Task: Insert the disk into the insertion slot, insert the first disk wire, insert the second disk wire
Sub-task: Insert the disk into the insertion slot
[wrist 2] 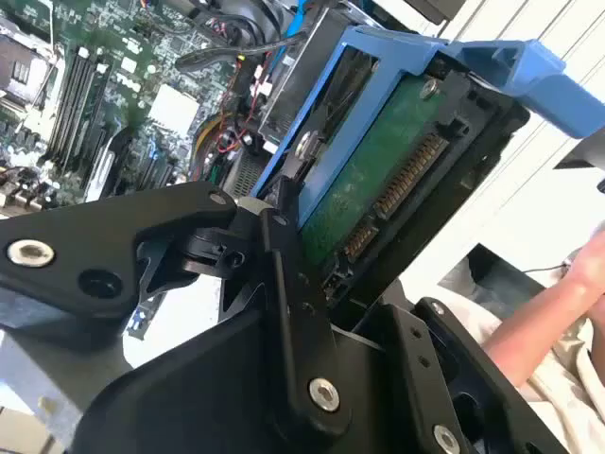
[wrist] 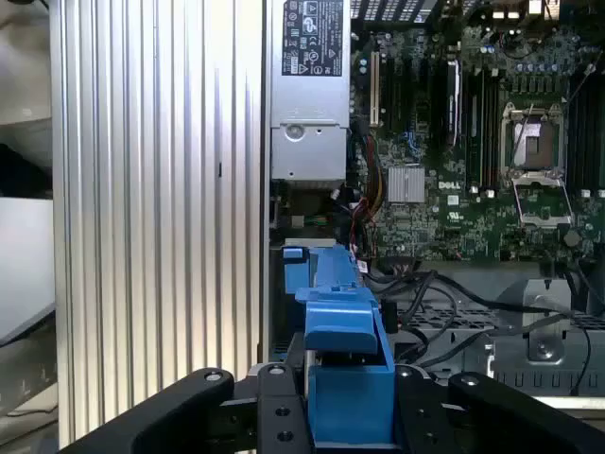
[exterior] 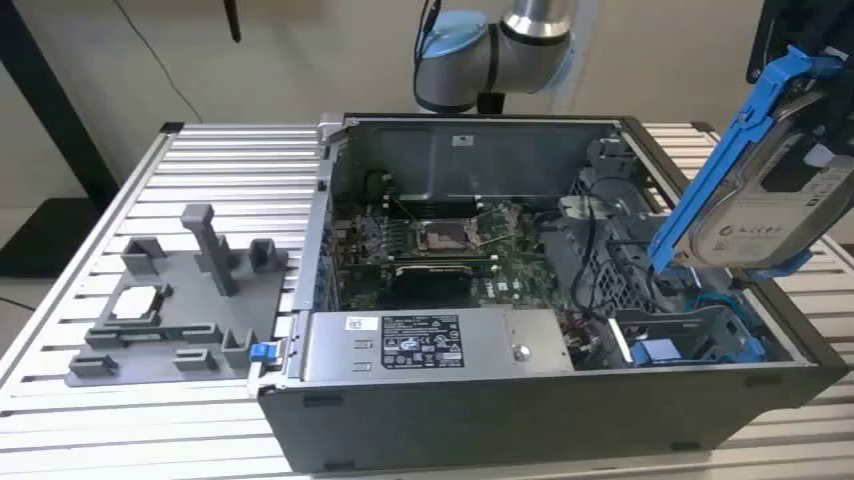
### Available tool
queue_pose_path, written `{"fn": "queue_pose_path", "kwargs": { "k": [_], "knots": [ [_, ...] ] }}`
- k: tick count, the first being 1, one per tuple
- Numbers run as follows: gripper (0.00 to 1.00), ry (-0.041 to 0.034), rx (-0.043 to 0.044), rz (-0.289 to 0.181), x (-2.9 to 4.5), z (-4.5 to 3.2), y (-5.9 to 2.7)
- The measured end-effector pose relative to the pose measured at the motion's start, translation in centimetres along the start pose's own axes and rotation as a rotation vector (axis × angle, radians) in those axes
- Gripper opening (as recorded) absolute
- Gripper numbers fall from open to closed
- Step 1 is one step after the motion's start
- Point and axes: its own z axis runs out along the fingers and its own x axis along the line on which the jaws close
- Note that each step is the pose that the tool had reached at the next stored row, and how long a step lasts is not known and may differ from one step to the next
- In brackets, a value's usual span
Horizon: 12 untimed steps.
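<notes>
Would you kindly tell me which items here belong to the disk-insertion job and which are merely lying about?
Job in hand: disk, clamped in the hand; insertion slot.
Lying about: grey fixture; square chip; grey metal box.

You can see your arm (exterior: 497,45) at the top middle of the exterior view, with its round joint bent. Your gripper (exterior: 798,50) sits in the upper right corner. Its black fingers (wrist: 274,421) squeeze the disk (exterior: 774,215) between them.
</notes>
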Motion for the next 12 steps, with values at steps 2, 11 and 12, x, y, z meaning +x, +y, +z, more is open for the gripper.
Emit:
{"fn": "queue_pose_path", "kwargs": {
  "k": [2,11,12],
  "knots": [
    [0.0,0.0,0.0,0.0,0.0,0.0,0.0],
    [0.0,0.0,0.0,0.0,0.0,0.06,0.0],
    [0.0,0.0,0.0,0.0,0.0,0.11,-0.01]
  ]
}}
